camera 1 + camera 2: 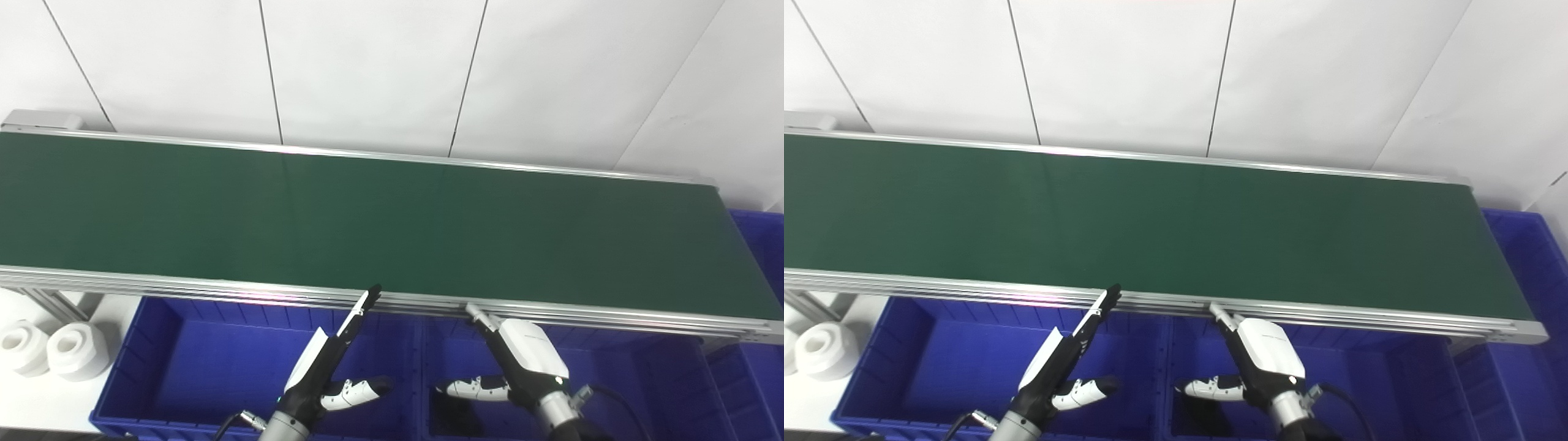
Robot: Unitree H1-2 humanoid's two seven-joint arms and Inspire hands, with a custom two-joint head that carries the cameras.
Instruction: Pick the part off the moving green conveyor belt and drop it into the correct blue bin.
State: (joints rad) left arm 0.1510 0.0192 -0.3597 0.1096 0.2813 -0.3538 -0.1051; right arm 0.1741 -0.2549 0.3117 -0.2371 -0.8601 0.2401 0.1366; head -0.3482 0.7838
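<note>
The green conveyor belt (392,226) runs across the view with no part showing on it. My left hand (334,361) is open and empty, fingers stretched up to the belt's near rail, thumb out to the right, above the left blue bin (202,367). My right hand (520,361) is open and empty, fingers reaching the near rail, thumb out to the left, above the middle blue bin (618,380). Both hands also show in the right eye view: the left hand (1066,364) and the right hand (1258,361).
Two white ring-shaped parts (76,350) lie on the white surface at the lower left, outside the bins. Another blue bin (759,245) stands past the belt's right end. A white panelled wall is behind the belt.
</note>
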